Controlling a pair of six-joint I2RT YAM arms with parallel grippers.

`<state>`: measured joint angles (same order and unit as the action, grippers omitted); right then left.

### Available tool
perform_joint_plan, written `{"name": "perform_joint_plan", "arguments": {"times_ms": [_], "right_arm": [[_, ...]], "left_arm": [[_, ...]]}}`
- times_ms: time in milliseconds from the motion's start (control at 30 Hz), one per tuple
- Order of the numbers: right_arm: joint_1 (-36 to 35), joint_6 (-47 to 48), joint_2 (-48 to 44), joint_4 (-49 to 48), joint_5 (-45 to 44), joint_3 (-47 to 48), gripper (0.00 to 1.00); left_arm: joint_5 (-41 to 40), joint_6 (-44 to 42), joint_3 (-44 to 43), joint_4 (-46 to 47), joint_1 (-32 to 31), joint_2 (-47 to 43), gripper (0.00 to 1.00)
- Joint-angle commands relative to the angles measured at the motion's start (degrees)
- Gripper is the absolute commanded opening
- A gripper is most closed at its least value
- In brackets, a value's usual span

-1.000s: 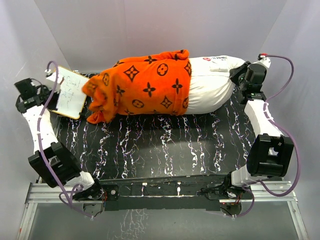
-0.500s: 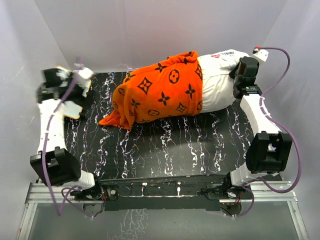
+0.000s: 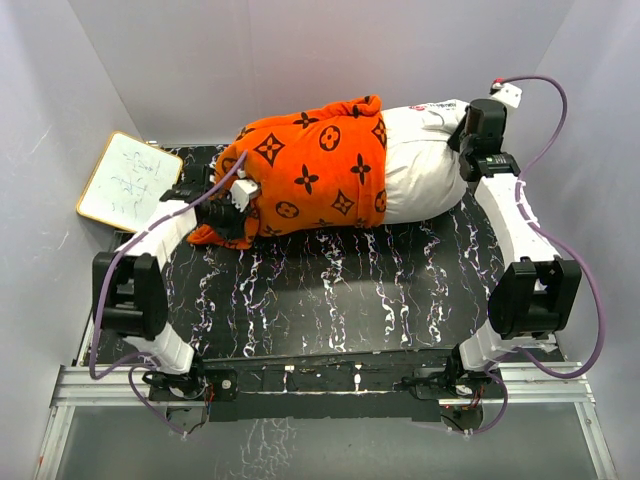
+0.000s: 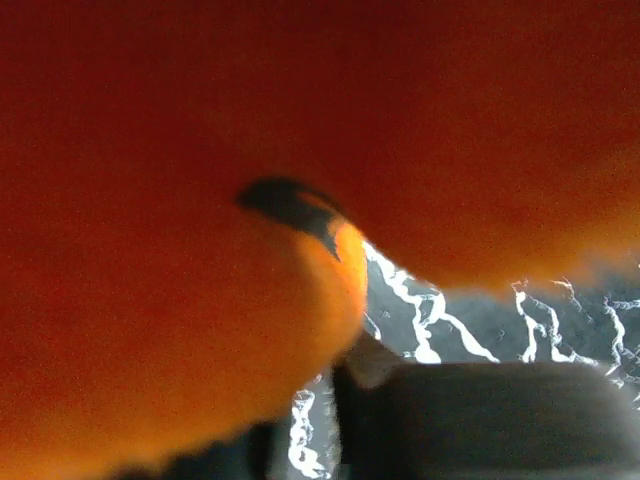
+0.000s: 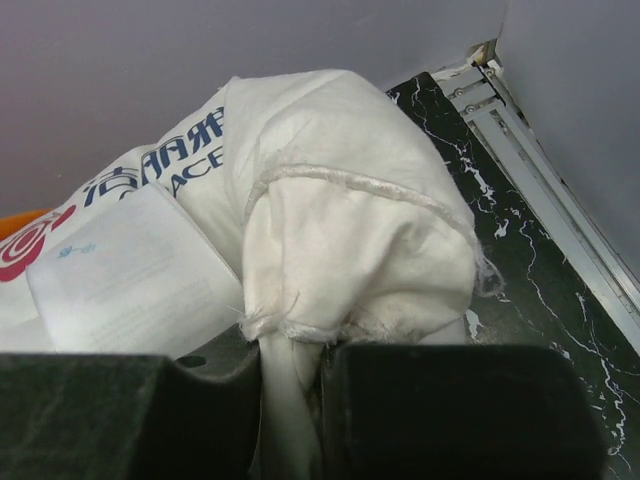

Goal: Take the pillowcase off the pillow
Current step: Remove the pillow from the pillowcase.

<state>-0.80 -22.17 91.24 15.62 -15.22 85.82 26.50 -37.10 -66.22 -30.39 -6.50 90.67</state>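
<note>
The pillowcase (image 3: 310, 170) covers roughly two-thirds of the pillow (image 3: 425, 165), whose bare end is pinched between the right gripper's (image 5: 290, 400) fingers. The left gripper (image 3: 228, 208) presses into the orange far end, its grip unreadable. Most of the stripping remains.

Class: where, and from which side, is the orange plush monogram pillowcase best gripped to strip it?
Grip the orange plush pillowcase at its bunched, slack left end, coming from the left: the plump white pillow protrudes rightward, pinched by the right gripper.

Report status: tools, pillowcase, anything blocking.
Right tool shut on pillow end. Left tool at pillowcase edge, grip unclear. Pillow one-third bare. Board aside, not blocking.
</note>
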Motion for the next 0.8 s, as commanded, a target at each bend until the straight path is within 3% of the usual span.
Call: {"name": "perform_joint_plan", "arguments": {"times_ms": [0,200,400,600,667,700,733,767], "right_arm": [[-3.74,1.71,-0.95,1.59,0.90,4.05,0.08],[-7.65,3.76,-4.12,6.77,-0.09,7.71,0.09],[-8.94,4.18,-11.85,12.04,0.90,10.95,0.08],[-8.95,6.56,-14.27,15.57,-0.98,16.84,0.08],[-8.67,8.74,-12.92,13.90,-4.22,17.30,0.08],[-7.79,10.54,-10.95,13.35,-5.15,18.03,0.08],[-6.44,11.52,-7.95,14.07,-4.96,19.85,0.08],[-4.74,12.01,-3.63,15.74,-4.61,22.54,0.08]], "left_arm": [[0.36,7.81,-7.25,1.26,-0.74,4.01,0.00],[7.14,9.79,-15.41,-8.22,-0.86,1.30,0.00],[11.17,8.30,-28.21,-21.25,-0.83,-7.42,0.00],[11.78,8.21,-53.14,-34.90,-0.87,-6.58,0.00],[10.13,8.46,-55.84,-35.45,-0.88,-5.73,0.00],[8.38,8.40,-54.15,-34.06,-0.88,-5.92,0.23],[6.42,7.71,-50.67,-32.51,-0.87,-6.12,0.56],[4.18,6.20,-46.39,-31.07,-0.88,-6.32,0.78]]}}
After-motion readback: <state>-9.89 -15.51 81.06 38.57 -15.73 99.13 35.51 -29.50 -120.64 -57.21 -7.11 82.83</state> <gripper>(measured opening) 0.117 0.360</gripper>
